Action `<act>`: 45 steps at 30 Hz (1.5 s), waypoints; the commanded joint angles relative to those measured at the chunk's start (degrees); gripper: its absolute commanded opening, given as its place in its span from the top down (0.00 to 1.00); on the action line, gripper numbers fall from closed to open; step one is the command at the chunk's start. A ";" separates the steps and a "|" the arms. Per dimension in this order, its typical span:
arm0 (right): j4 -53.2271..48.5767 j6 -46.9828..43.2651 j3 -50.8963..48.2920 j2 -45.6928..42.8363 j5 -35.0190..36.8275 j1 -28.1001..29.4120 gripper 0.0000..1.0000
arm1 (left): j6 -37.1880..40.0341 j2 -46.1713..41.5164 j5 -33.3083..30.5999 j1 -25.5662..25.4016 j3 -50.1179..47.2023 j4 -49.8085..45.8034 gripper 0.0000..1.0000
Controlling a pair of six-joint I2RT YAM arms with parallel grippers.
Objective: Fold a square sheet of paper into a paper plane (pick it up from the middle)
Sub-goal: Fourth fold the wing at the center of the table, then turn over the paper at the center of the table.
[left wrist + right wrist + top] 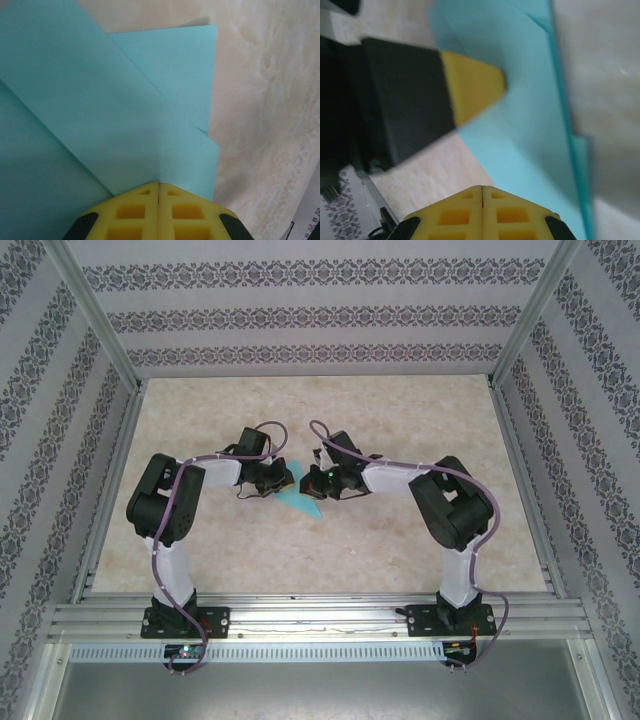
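Room: a booth with patterned wallpaper walls [300,310] and a metal frame [310,618] along the near edge.
Worktop: pale beige and marbled [400,570], bare apart from the paper and the two arms.
Arms: both bend inward from their bases, and their tips meet near the middle of the worktop.
Paper: a turquoise-blue piece [303,502] lies in the middle of the worktop, between and just in front of the two arm tips. A pointed corner pokes out toward the near edge.
Paper, left wrist view: it is already folded [100,125]. Flat layers overlap at angles, with a slanted crease and a straight edge on the right against the worktop [265,100].
Paper, right wrist view: a long layered edge runs down the right side of the sheet [530,125].
Left pincer: closed [159,187], yellow pads pressed together, tips touching the paper. I cannot tell whether any layer is caught between them. From above it sits at the paper's left [283,480].
Right pincer: closed [482,190], pads together, tips at the paper's near edge. Whether it grips the paper is unclear. From above it sits at the paper's right [312,482].
Pincers together: the left pincer's yellow tip rests on the paper [500,82] just ahead of the right one.
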 commanded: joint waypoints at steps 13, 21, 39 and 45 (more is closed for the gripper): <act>-2.32 -2.38 -9.97 -1.40 -1.51 -0.49 0.94 | -1.43 1.01 -2.97 1.38 -2.74 -3.34 1.00; -1.40 -2.35 -18.93 -6.75 0.41 -1.05 0.93 | -1.88 1.13 -2.55 1.75 -3.24 -2.84 1.00; 5.58 8.80 -24.31 -16.65 6.27 -2.63 0.71 | -5.37 1.54 1.64 1.91 -3.42 -0.64 1.00; 6.61 9.69 -22.59 -13.91 3.35 -1.84 0.71 | -5.77 1.92 1.75 1.92 -3.21 -1.50 1.00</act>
